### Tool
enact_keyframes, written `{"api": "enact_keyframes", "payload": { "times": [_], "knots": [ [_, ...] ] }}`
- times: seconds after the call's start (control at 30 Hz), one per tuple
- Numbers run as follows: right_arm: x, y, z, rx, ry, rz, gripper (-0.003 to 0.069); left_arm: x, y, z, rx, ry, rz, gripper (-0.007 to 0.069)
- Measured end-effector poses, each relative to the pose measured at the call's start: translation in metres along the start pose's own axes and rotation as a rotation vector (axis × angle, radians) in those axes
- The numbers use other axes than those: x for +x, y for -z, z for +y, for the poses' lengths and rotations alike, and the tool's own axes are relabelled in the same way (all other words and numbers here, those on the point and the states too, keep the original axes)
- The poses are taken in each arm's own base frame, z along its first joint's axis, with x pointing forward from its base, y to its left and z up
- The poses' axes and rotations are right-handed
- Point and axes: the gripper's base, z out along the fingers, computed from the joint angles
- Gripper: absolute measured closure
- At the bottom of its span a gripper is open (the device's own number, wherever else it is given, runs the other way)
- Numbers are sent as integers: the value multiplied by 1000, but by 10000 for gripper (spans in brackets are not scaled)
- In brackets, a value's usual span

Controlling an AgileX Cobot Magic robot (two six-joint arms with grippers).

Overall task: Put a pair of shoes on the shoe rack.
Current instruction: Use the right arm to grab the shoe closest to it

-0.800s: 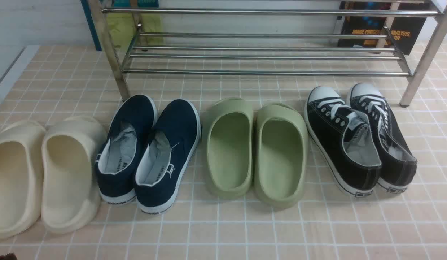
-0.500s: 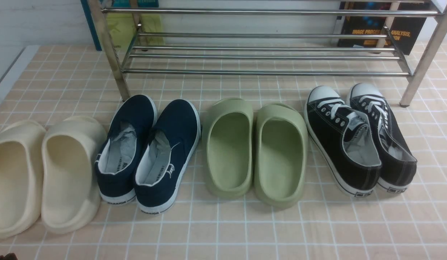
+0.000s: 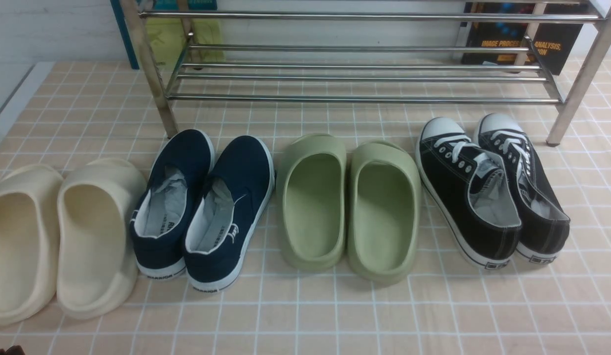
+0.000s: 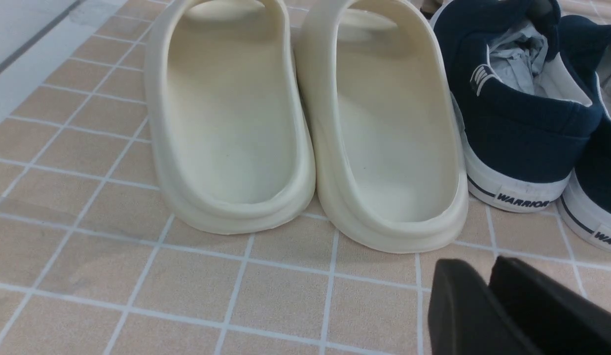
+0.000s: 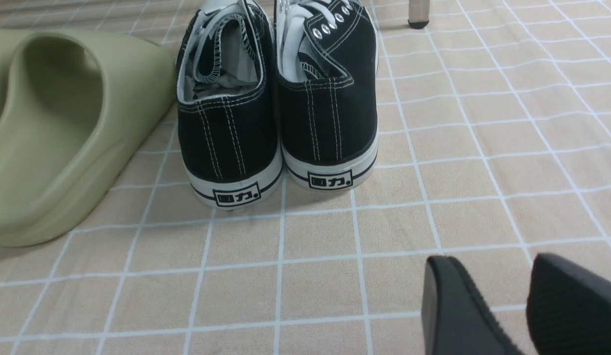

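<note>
The pair of shoes, two black canvas sneakers with white laces, stands side by side on the tiled floor at the right, the left shoe (image 3: pixel 465 197) touching the right shoe (image 3: pixel 529 192), toes toward the shoe rack (image 3: pixel 359 76). The silver tube rack stands at the back with nothing on its bars. In the right wrist view the heels of both sneakers (image 5: pixel 226 123) (image 5: pixel 327 108) face my right gripper (image 5: pixel 490 266), which is open, holds nothing and hovers behind them over bare tiles. My left gripper (image 4: pixel 475 268) is slightly open and empty, just behind the cream slippers (image 4: pixel 384 123).
A row of footwear lies before the rack: cream slippers (image 3: pixel 58 236) far left, navy slip-on shoes (image 3: pixel 201 207), then green foam slippers (image 3: pixel 349 207) next to the sneakers. Books (image 3: pixel 512 34) lean behind the rack. A rack leg (image 3: pixel 576 88) stands beside the sneakers' toes.
</note>
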Motion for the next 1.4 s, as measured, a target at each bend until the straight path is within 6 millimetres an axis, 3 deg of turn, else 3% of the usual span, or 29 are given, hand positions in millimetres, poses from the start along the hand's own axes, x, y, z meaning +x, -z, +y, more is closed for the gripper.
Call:
{"api": "enact_keyframes", "payload": {
  "times": [0.73,0.97,1.17,1.2,1.4],
  "knots": [
    [0,0,0,0,0,0,419,0,0,0,0,0,0,481],
    [-10,0,1,-15,-11,-134,419,0,0,0,0,0,0,475],
    [-53,18,4,-69,-36,-662,419,0,0,0,0,0,0,466],
    [-55,19,4,-70,-36,-680,419,0,0,0,0,0,0,466],
    [-84,63,6,-298,-274,-1242,419,0,0,0,0,0,0,463]
  ]
}}
